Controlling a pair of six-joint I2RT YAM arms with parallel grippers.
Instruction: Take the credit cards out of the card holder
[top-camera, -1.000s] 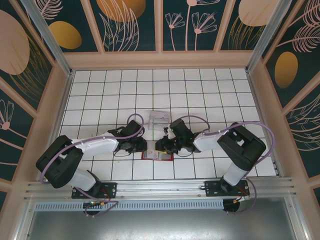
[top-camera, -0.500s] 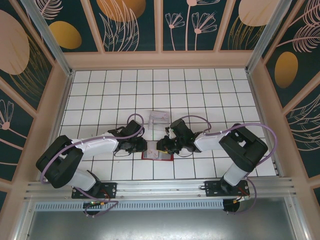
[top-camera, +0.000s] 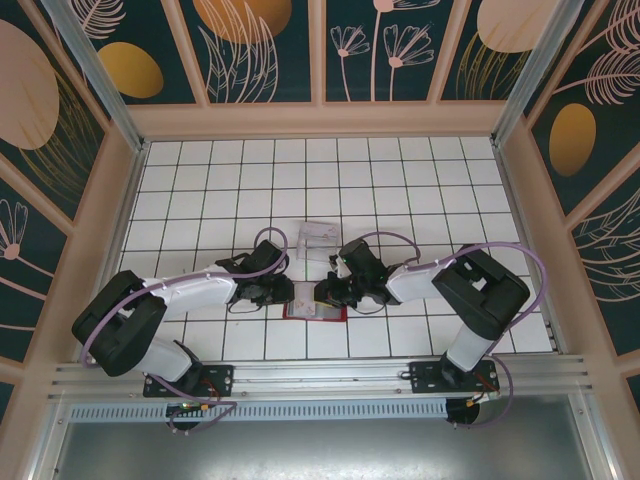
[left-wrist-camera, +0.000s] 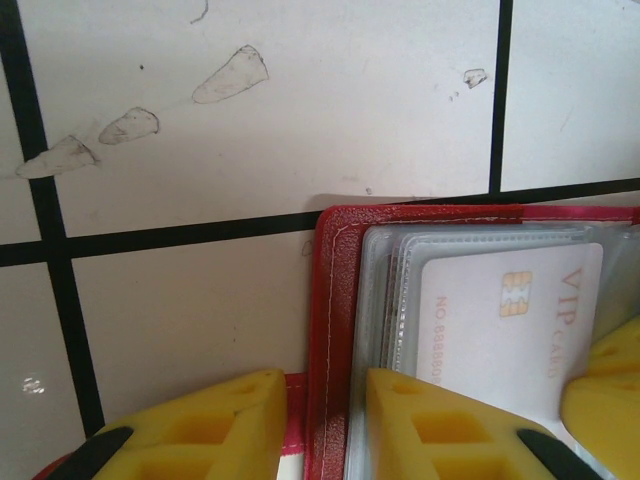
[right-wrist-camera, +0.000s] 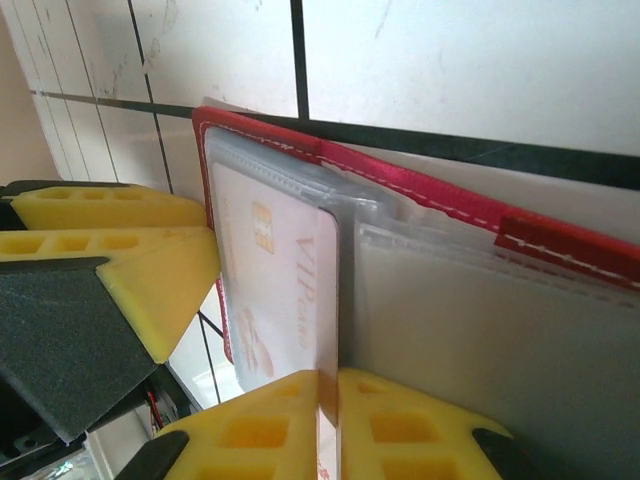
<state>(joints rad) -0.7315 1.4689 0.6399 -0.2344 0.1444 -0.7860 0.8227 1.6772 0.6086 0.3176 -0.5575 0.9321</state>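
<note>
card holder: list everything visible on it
The card holder is a red, leather-look wallet with pale stitching along its rim, lying open and flat on the white tiled table. Inside are stacked clear plastic sleeves; the top one shows a white VIP card with a gold chip. The left fingers straddle its red edge; the right fingers pinch the card's edge.

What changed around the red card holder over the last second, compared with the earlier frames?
The right tool, pinched on the VIP card, has closed further. Whether the card slid out is too small to tell. Unchanged: the left tool straddles the edge of the red card holder, which lies in place, and the clear plastic box sits behind.
</note>
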